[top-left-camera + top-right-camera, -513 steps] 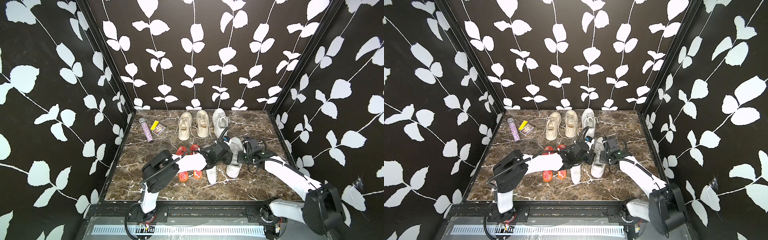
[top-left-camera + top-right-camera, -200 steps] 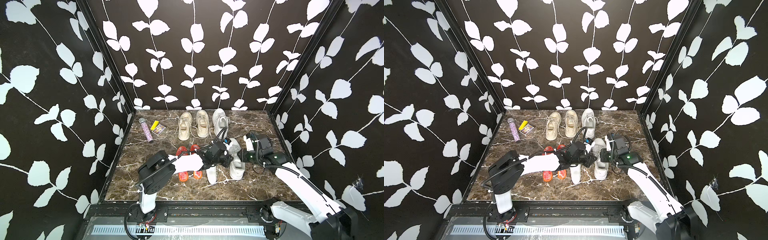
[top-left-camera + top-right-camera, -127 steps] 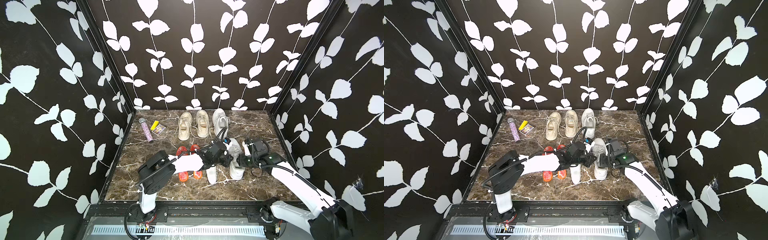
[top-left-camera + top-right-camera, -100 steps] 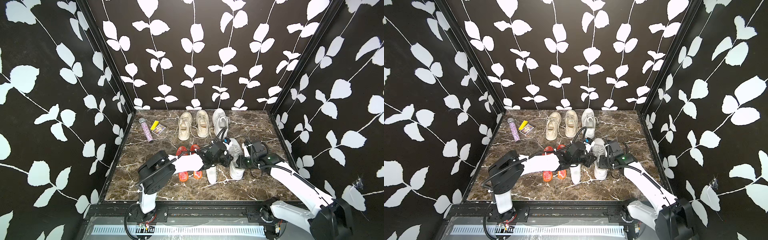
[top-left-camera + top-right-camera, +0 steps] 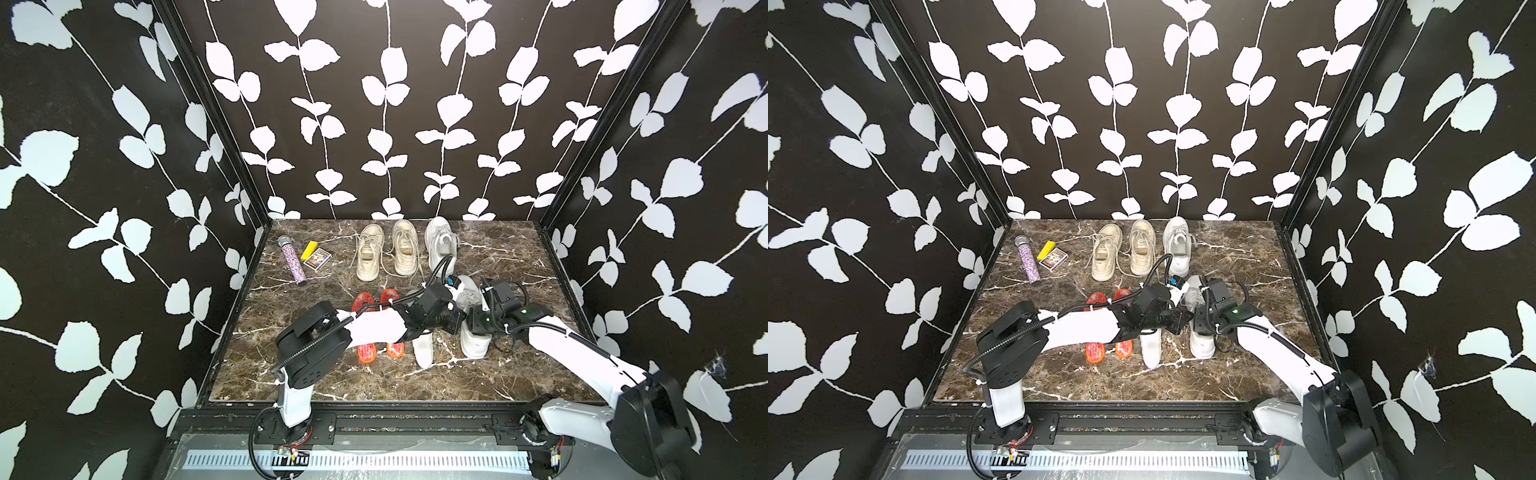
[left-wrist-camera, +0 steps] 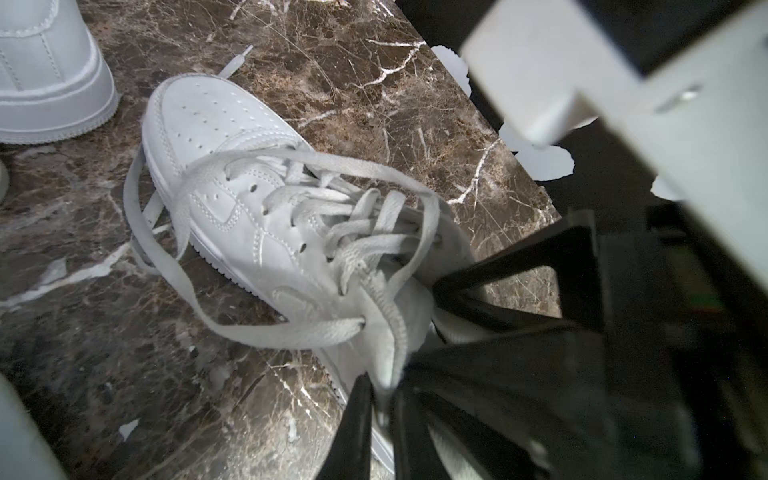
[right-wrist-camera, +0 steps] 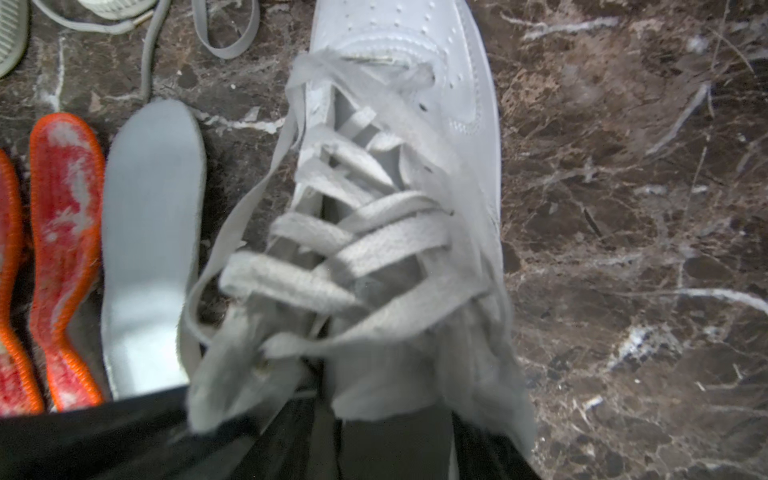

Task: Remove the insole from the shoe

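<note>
White sneaker (image 5: 473, 345) stands right of centre on the marble table (image 5: 528, 257), toe toward the back wall, laces (image 6: 266, 334) loose and sprawling. Its opening is not the only hollow here. The inside is masked by tongue, laces and both claws, so the insole within cannot be made out. One white insole (image 5: 423, 353) lies flat on the table just left of the sneaker, between it and a pair of orange insoles (image 5: 368, 353).

Left gripper (image 6: 384, 388): fingers pressed nearly together, pinching a white flap at the sneaker's collar; tongue or side wall, unclear. Right gripper (image 7: 336, 428): at the same collar from the heel side, fingers dark and blurred at the frame edge — spread or gripping, cannot tell.

Both top views: the two wrists meet over the sneaker's middle and cover it; only its toe and heel ends show. The left arm (image 5: 374, 326) crosses over the orange insoles and part of the white insole.
</note>
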You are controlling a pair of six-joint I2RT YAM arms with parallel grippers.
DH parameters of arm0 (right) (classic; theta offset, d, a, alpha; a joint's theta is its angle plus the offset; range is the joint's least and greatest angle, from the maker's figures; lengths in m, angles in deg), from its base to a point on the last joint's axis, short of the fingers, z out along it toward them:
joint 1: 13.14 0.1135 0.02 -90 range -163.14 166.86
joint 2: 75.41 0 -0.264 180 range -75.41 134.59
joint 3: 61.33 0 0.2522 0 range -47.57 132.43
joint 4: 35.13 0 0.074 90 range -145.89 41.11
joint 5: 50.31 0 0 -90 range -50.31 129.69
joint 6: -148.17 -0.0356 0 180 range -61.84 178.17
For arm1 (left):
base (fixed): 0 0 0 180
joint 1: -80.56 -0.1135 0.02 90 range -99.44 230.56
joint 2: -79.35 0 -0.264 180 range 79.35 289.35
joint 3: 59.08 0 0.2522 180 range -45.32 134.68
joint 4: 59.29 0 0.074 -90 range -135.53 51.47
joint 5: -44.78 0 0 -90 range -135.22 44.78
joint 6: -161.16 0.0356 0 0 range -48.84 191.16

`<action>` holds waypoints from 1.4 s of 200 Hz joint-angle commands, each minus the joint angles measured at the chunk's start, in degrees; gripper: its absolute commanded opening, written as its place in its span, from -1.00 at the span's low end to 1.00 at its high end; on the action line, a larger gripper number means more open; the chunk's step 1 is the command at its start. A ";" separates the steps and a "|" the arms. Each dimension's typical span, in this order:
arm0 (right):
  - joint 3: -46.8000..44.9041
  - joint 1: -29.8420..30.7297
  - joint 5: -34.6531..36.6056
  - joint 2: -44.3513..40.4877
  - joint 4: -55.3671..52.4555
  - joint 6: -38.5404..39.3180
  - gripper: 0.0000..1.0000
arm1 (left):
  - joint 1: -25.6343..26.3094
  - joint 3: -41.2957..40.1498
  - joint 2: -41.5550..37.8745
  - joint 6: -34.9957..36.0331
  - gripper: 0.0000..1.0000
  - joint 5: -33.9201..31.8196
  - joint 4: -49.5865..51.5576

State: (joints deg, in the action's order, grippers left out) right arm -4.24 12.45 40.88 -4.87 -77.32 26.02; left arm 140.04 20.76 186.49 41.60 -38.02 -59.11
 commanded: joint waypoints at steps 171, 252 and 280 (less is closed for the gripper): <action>5.32 -0.19 -6.85 -6.98 1.88 2.42 -1.00 | 2.30 2.08 -6.14 14.72 -0.37 -5.61 6.29; 6.06 -0.27 -13.35 -8.49 2.69 3.66 -1.00 | 2.30 5.24 -3.48 24.27 -0.04 -6.18 9.48; 6.30 -0.27 -15.23 -9.10 2.82 4.08 -1.00 | 2.29 5.12 -2.62 25.65 0.02 -3.93 8.65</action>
State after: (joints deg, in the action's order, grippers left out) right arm -1.75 11.88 30.13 -11.44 -79.37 28.93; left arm 142.18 24.92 183.38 64.11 -43.66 -49.89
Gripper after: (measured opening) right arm 0.050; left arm 0.500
